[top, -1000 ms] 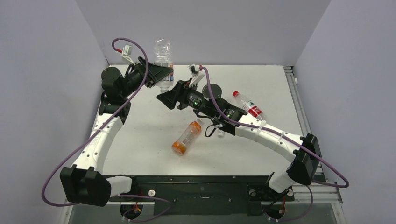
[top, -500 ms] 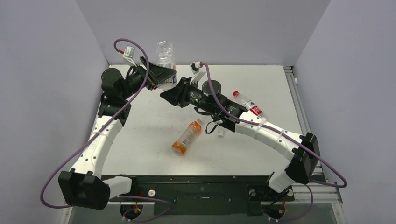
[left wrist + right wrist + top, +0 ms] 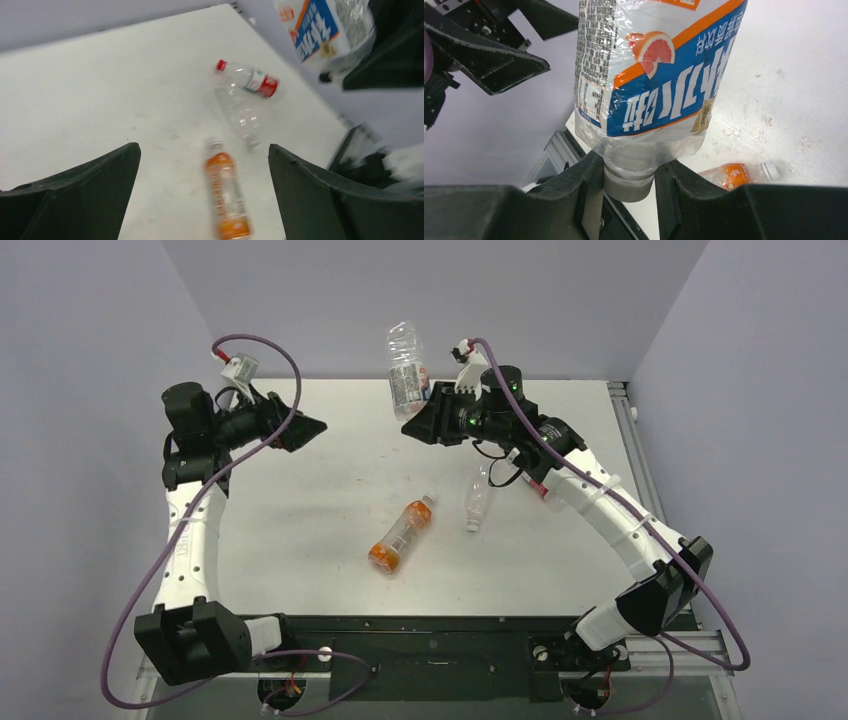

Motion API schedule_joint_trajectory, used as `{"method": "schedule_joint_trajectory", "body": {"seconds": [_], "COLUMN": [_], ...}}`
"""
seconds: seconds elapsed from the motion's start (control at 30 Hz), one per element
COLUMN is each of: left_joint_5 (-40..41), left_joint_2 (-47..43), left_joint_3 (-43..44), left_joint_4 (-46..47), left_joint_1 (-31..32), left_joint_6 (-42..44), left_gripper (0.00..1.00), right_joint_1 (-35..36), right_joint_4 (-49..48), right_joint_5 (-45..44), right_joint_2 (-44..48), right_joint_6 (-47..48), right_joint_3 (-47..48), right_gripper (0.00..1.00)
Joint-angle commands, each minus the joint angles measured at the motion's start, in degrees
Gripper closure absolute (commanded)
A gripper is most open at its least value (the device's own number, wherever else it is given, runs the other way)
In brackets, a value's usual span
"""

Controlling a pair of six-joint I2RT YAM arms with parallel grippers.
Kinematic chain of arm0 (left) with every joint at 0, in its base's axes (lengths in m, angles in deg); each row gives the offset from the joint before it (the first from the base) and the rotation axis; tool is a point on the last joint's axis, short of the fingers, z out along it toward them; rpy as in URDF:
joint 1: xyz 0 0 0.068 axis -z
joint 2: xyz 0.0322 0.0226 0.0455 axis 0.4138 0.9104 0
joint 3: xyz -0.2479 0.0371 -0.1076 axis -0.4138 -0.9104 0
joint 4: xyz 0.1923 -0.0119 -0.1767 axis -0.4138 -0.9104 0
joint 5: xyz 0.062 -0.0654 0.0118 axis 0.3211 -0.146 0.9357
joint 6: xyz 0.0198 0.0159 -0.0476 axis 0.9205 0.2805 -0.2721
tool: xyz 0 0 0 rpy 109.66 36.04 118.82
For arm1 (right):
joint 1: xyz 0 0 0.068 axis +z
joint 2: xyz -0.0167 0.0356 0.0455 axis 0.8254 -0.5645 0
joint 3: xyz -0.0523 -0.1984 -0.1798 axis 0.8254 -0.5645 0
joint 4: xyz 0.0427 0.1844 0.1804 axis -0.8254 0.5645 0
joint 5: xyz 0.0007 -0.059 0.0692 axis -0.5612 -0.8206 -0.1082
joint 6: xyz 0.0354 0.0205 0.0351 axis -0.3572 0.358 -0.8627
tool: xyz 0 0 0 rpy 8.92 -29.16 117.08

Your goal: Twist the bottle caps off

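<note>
Fingers of the right end effector are clenched on the grey-white cap of the labelled bottle. The cap sits directly between the two fingers. The bottle stands upside down above them, base up, lifted clear of the desk.

The left end effector is released, fingers spread wide with nothing between them. It hangs well apart from the held bottle, off to that bottle's side.

Below the right end effector and further out on the desk lies the orange bottle on its side, its whitish cap on the neck. From the left wrist, this bottle appears below and between the spread fingers.

Beyond it lies a clear bottle with its small cap pointing towards the arm bases. Just beside that is a red-labelled bottle whose red cap points away from the right arm. Whether these two bottles touch cannot be told.

From above, the right arm crosses over the red-labelled bottle and partly hides it.
</note>
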Motion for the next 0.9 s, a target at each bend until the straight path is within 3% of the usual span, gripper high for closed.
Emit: {"method": "schedule_joint_trajectory", "body": {"seconds": [0.0, 0.03, 0.07, 0.13, 0.2, 0.33, 0.5, 0.63, 0.87], "left_joint_5": [-10.3, -9.7, -7.0, -2.3, 0.6, 2.3, 5.7, 7.3, 13.8], "left_joint_2": [-8.7, -9.6, -11.1, -13.3, -16.5, -21.4, -21.6, -21.1, -17.5], "left_joint_3": [5.1, 5.1, 4.2, 1.5, -3.3, -12.9, -10.5, -11.2, -7.0], "left_joint_4": [-18.6, -26.5, -29.1, -29.3, -19.3, -1.1, -11.4, -12.9, -29.6], "left_joint_1": [0.2, 1.1, 3.2, 7.2, 11.3, 18.2, 25.1, 27.1, 28.7], "left_joint_6": [62.8, 72.7, 88.3, 99.5, 105.2, 106.3, 121.7, 129.7, 147.6], "left_gripper": [0.04, 0.03, 0.03, 0.03, 0.03, 0.04, 0.03, 0.03, 0.03], "right_joint_1": [0.1, 0.4, 0.5, 1.3, 2.3, 5.1, 8.1, 10.6, 14.8], "right_joint_4": [11.6, 12.4, 13.7, 16.0, 18.9, 25.2, 29.4, 32.3, 36.9], "right_joint_5": [9.1, 10.4, 10.8, 11.5, 11.5, 8.3, 4.3, 2.3, -1.0], "right_joint_2": [-0.3, -1.2, -1.6, -2.7, -3.9, -5.6, -5.5, -5.8, -7.7], "right_joint_6": [5.4, 5.6, 6.0, 6.8, 8.5, 12.0, 14.3, 15.3, 17.0], "right_joint_3": [6.3, 6.8, 8.0, 9.5, 11.2, 13.6, 14.0, 15.4, 19.2], "right_gripper": [1.00, 1.00, 1.00, 1.00, 1.00, 1.00, 1.00, 1.00, 1.00]}}
